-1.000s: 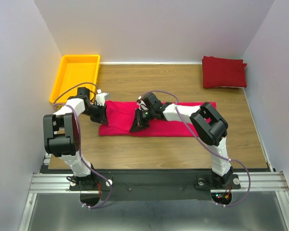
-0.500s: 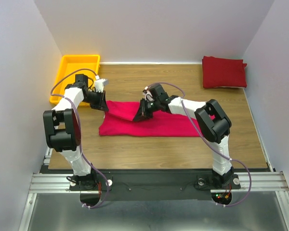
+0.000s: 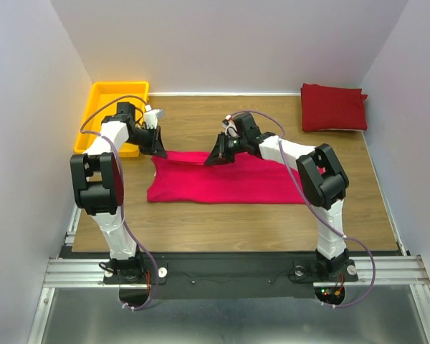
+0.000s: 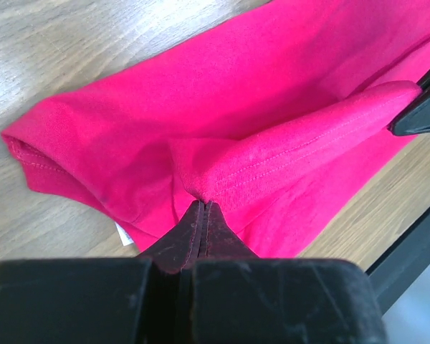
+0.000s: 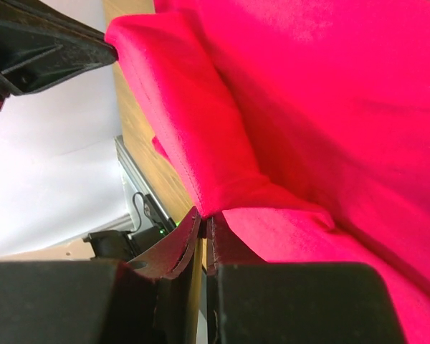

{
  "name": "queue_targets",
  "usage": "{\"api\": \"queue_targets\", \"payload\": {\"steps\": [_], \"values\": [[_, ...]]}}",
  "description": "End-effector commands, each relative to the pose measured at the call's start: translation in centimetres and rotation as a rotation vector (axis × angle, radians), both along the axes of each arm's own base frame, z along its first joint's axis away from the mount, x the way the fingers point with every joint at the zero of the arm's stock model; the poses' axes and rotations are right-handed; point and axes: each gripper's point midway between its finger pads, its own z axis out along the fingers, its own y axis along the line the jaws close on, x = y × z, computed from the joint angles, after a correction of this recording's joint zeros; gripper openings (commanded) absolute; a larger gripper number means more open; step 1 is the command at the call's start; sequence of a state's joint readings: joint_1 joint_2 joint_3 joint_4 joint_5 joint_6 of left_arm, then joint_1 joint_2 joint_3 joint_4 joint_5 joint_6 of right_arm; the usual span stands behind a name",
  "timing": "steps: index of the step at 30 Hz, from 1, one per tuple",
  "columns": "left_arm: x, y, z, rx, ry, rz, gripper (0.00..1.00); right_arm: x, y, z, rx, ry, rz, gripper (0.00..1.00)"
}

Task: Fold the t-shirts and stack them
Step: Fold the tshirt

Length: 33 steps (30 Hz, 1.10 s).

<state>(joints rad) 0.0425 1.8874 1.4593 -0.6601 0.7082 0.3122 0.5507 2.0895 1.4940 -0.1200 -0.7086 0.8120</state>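
Where the pink t-shirt lies: on the counter
Left pincer: clamped on its raised edge
Right pincer: clamped on same edge
Crimson t-shirt: folded, far right

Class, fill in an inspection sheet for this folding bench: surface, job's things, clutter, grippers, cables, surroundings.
Surface: wooden table, no stains seen.
Job's things: pink shirt spread mid-table, a hem raised; red shirt folded, far right corner.
Clutter: yellow tray, far left corner.
Grippers: left gripper and right gripper both shut on the pink shirt's hem.
Cables: purple cables looped along both arms.
Surroundings: white walls on three sides; metal rail at near edge.
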Motion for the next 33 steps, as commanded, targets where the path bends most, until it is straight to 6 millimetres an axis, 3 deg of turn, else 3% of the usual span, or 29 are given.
{"api": "queue_targets", "payload": {"steps": [1,6,15,18,20,23,24,26,29,32,33], "values": [[-0.4,-0.4,1.3,-0.021,-0.012,-0.001,0.0,0.3,0.7,0.2,0.029,-0.034,0.042,0.01],[-2.2,-0.2,1.0,-0.003,0.001,0.001,0.0,-0.4,0.3,-0.7,0.021,-0.002,0.053,0.01],[-6.6,0.2,-1.5,0.037,0.071,0.002,0.0,-2.2,-0.6,-2.2,-0.001,0.046,0.071,0.03],[-7.1,0.3,-2.0,0.046,0.08,0.002,0.1,-3.0,-0.9,-3.1,-0.012,0.078,0.081,0.1],[-7.2,0.4,-2.0,0.053,0.08,0.0,0.25,-3.5,-1.1,-3.3,-0.012,0.098,0.093,0.13],[-7.2,0.4,-1.2,0.056,0.065,-0.026,0.41,-4.4,-1.3,-2.5,0.001,0.085,0.136,0.32],[-7.4,0.4,-0.9,0.057,0.067,-0.031,0.42,-4.5,-1.4,-1.9,0.006,0.07,0.148,0.46],[-7.2,0.6,-0.1,0.065,0.041,-0.032,0.44,-5.1,-1.6,-0.4,0.019,0.048,0.176,0.54],[-6.6,0.6,1.0,0.073,-0.005,-0.028,0.44,-5.3,-1.9,1.4,0.025,-0.033,0.212,0.53],[-6.0,-0.2,1.7,0.068,-0.05,-0.034,0.44,-4.4,-2.3,1.9,0.006,-0.11,0.215,0.4],[-5.8,-0.6,1.8,0.067,-0.06,-0.035,0.43,-4.0,-2.3,1.9,-0.004,-0.126,0.21,0.4]]}}
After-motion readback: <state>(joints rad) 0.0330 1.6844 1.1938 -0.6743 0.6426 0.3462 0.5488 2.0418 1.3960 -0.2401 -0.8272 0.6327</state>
